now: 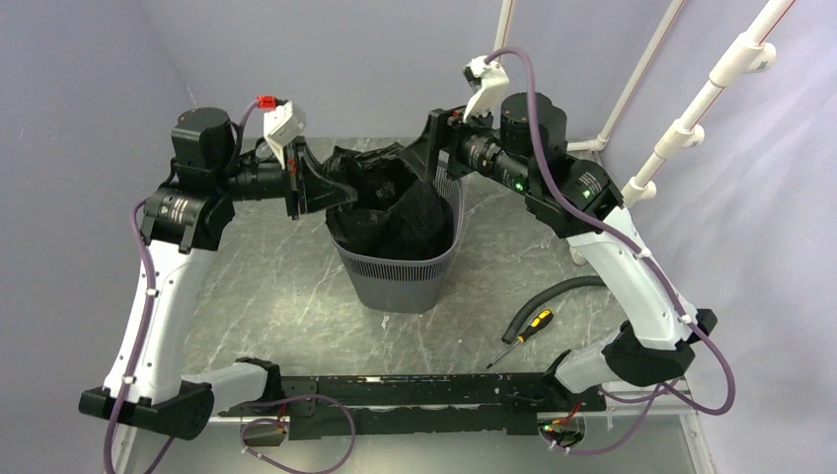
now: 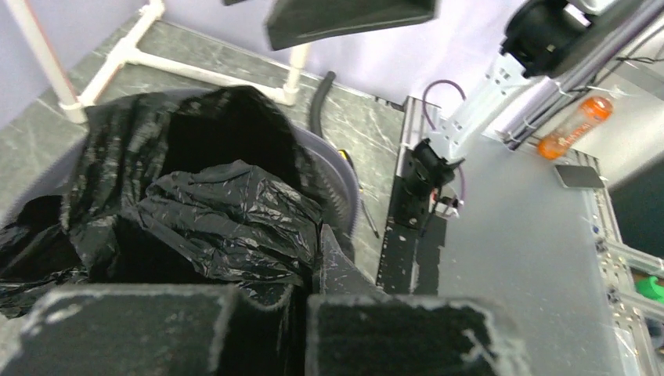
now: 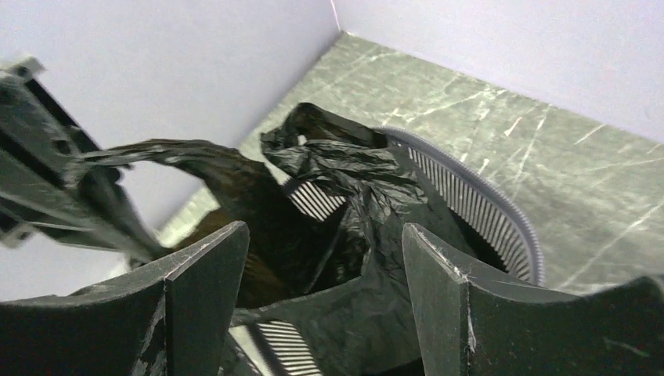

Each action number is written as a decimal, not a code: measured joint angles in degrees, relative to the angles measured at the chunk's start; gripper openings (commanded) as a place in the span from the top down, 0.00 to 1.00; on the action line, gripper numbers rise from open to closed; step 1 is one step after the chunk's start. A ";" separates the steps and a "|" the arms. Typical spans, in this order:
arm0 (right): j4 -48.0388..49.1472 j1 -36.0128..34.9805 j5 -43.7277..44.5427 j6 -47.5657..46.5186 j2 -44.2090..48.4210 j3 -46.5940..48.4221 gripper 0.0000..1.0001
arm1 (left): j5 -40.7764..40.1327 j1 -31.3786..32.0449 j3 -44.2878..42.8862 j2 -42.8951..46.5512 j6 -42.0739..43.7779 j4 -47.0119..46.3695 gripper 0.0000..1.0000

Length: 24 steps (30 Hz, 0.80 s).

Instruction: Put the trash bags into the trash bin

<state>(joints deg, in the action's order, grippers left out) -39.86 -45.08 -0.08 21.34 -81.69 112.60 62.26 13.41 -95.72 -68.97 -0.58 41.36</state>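
The dark grey mesh trash bin (image 1: pixel 395 281) stands mid-table. A glossy black trash bag (image 1: pixel 395 212) lies crumpled in its mouth and over the far rim. My left gripper (image 1: pixel 341 193) is at the bin's left rim, shut on an edge of the bag (image 2: pixel 211 211), which pinches between the jaws (image 2: pixel 317 251). In the right wrist view a strand of bag (image 3: pixel 344 168) stretches to that gripper (image 3: pixel 94 176). My right gripper (image 1: pixel 434 148) hovers open and empty over the far right rim (image 3: pixel 485 207), its jaws (image 3: pixel 325 231) wide apart above the film.
A black-and-yellow screwdriver (image 1: pixel 525 336) and a black rubber hose (image 1: pixel 553 296) lie right of the bin. White pipes (image 1: pixel 691 118) stand at the back right. An orange bottle (image 2: pixel 575 125) and a phone (image 2: pixel 581 176) lie on the side bench.
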 measured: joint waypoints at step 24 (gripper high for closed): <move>-19.08 -0.13 -12.13 -31.19 -26.21 25.07 0.41 | 3.58 0.00 9.22 7.37 -8.57 -2.14 0.97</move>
<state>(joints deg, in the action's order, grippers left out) -58.94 -45.21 -12.21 -9.85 -107.90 137.67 65.84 13.41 -86.50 -61.60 -9.15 39.22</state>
